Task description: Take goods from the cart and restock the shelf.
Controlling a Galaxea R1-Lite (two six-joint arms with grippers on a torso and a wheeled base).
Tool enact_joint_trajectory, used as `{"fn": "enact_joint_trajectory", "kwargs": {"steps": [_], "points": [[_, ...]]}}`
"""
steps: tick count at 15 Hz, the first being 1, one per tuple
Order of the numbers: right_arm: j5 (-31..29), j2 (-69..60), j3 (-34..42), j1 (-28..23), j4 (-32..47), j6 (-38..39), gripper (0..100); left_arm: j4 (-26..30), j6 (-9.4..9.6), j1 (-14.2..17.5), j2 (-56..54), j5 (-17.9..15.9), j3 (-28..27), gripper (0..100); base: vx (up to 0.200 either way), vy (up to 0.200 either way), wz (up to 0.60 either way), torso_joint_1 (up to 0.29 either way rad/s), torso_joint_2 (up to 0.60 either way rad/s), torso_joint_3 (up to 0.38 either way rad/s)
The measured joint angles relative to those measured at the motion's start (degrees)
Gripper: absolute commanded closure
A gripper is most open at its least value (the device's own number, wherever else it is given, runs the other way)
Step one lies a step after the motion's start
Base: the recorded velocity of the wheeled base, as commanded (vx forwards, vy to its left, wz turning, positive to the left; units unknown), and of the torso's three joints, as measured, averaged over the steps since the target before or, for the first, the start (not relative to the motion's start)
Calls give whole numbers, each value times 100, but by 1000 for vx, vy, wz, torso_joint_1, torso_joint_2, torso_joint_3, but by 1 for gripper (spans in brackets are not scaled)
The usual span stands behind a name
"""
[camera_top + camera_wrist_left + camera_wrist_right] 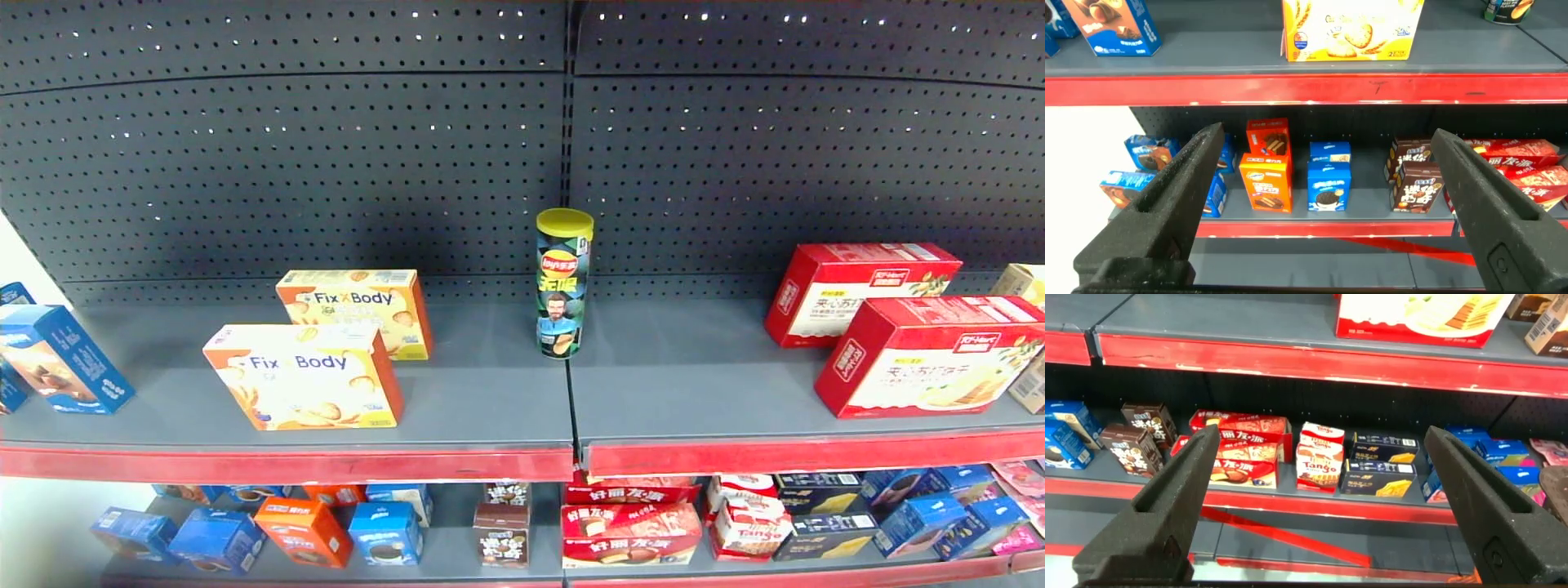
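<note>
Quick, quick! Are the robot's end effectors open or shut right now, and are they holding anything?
Left end effector: open, holding nothing.
Right end effector: open, holding nothing.

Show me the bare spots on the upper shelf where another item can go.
Widest bare patch on the upper shelf: between the chip can and the red boxes. Another lies between the yellow boxes and the can. A narrower gap separates the blue box from the yellow boxes. The lower shelf is crowded across its width.
</note>
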Motion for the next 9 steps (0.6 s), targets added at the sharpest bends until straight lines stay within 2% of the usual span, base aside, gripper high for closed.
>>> {"fn": "enact_joint_trajectory", "kwargs": {"steps": [7, 9], "points": [[-2, -13, -26, 17, 22, 77, 0, 0, -2, -1, 0, 0, 0, 0, 0, 0, 0, 0, 0, 0], [18, 30, -362, 112, -62, 171, 0, 0, -2, 0, -2, 0, 0, 0, 0, 0, 0, 0, 0, 0]]}}
